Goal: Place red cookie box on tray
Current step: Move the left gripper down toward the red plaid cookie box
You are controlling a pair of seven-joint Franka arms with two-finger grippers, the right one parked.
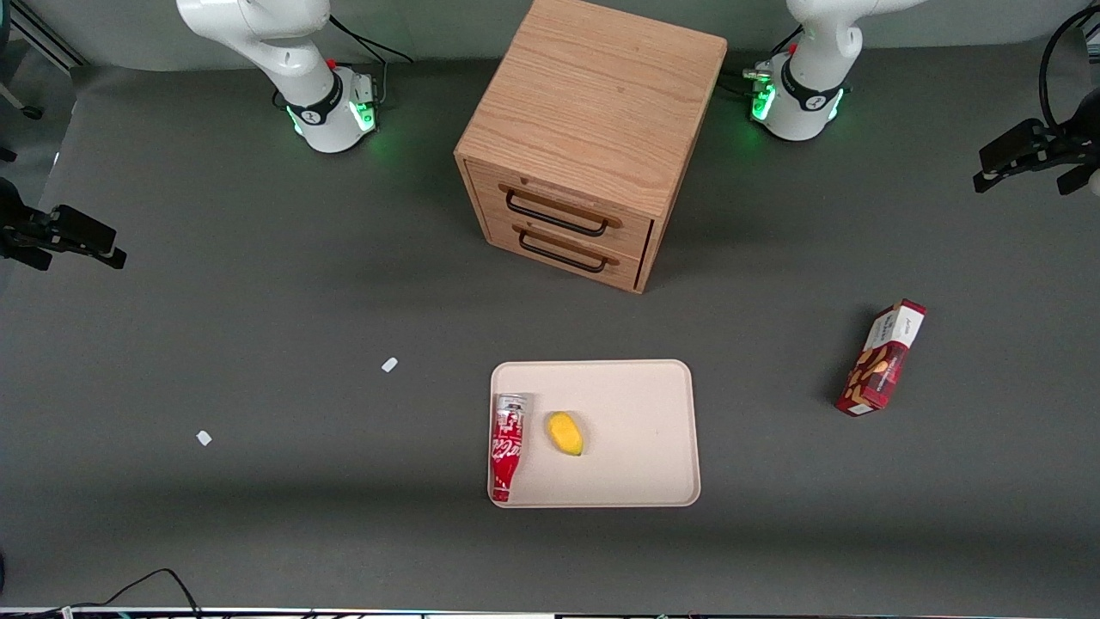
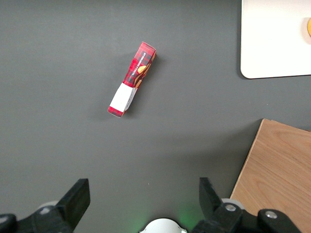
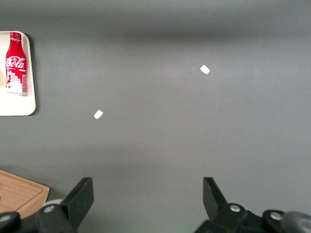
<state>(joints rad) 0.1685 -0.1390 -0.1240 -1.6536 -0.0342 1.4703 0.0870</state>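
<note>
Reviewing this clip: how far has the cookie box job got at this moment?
Nothing is done yet. The red cookie box lies on the table toward the working arm's end, apart from the tray, which holds only a cola bottle and a yellow fruit. The gripper hangs high over the table, jaws open and empty. Reaching, grasping, carrying and placing all remain.

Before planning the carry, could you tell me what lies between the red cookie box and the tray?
Front view: only bare table between red cookie box and tray. The gripper hangs above, open.
</note>
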